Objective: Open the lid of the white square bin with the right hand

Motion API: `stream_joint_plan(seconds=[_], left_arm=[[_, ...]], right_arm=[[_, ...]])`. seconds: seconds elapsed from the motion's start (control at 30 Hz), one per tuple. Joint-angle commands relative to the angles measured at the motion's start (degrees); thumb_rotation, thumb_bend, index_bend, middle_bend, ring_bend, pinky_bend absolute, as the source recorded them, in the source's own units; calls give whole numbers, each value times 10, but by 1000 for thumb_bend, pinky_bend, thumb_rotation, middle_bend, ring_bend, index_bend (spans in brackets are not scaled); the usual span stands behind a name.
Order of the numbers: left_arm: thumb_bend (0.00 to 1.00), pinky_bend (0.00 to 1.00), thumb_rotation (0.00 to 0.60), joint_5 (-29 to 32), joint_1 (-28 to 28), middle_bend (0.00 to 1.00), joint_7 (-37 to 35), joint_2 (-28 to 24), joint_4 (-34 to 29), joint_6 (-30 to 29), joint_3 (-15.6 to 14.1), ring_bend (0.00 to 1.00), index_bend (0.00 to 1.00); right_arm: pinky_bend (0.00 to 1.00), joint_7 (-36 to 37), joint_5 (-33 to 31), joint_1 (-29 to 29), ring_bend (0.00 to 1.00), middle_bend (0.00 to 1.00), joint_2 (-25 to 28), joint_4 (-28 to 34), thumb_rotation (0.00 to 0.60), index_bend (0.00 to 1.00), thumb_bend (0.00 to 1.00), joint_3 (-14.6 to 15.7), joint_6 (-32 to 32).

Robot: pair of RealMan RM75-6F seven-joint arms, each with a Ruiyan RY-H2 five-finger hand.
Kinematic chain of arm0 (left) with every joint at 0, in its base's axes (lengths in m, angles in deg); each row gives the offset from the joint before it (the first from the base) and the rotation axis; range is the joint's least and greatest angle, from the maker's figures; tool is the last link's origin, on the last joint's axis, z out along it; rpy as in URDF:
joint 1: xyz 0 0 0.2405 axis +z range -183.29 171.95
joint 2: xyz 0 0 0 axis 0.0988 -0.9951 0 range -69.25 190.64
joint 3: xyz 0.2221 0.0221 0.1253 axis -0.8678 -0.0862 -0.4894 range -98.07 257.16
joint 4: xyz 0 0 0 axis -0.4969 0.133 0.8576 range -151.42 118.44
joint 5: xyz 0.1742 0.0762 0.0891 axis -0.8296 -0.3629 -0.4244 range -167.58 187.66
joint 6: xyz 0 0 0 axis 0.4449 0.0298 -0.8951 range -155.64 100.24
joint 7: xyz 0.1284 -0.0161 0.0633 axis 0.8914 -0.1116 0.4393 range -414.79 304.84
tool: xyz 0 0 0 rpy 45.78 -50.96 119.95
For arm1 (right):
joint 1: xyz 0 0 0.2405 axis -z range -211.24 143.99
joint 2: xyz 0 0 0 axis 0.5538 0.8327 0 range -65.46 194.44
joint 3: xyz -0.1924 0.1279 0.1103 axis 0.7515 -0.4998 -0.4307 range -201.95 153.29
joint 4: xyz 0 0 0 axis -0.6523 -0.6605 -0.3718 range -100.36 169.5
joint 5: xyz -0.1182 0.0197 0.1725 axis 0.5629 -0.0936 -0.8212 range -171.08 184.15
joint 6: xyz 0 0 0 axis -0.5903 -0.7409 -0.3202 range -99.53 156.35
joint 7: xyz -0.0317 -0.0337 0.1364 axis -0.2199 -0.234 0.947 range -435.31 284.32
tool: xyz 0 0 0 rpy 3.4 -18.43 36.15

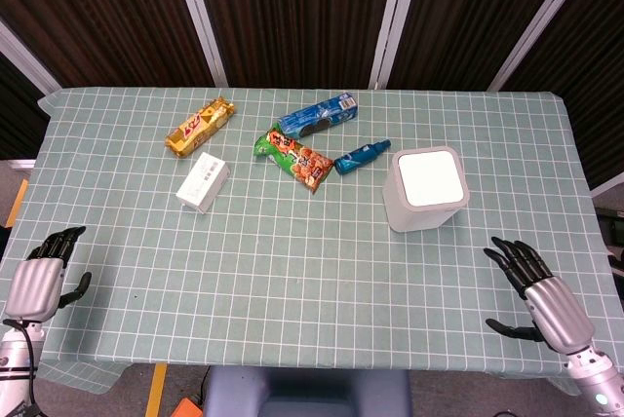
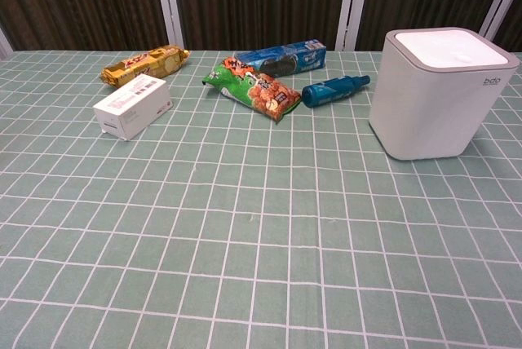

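The white square bin (image 1: 427, 189) stands right of the table's middle with its flat lid (image 1: 428, 177) down; in the chest view the bin (image 2: 436, 96) rises at the right, lid (image 2: 447, 47) closed. My right hand (image 1: 538, 292) lies near the front right edge, well below and to the right of the bin, fingers spread and holding nothing. My left hand (image 1: 44, 271) rests at the front left edge, also empty with its fingers apart. Neither hand shows in the chest view.
Left of the bin lie a blue bottle (image 1: 362, 156), a green-orange snack bag (image 1: 294, 159), a blue cookie pack (image 1: 318, 115), a gold wrapper (image 1: 201, 126) and a small white box (image 1: 203, 181). A green checked cloth (image 1: 292, 271) covers the table.
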Motion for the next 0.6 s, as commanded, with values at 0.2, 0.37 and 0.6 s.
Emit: stream_joint_plan(seconds=[0.2,0.37,0.6], left_arm=[[383,325,600,-13,3,131,1,0,-3,-4,2,142,115],[384,325,600,-28,4,134,-5,1,0,-12,3,142,116],[382,324,600,-37,14,140,-30,-10,-7,-33,10,142,115]], right_arm=[[17,-18,-9,0,0,0,2,4,600,0,68,-1,7],[300,-52,-26,8,214,134,-10,7,600,0,129,-16,-4],[667,-111,-47,-7,632,458,36,66,600,0,210,-13,52]])
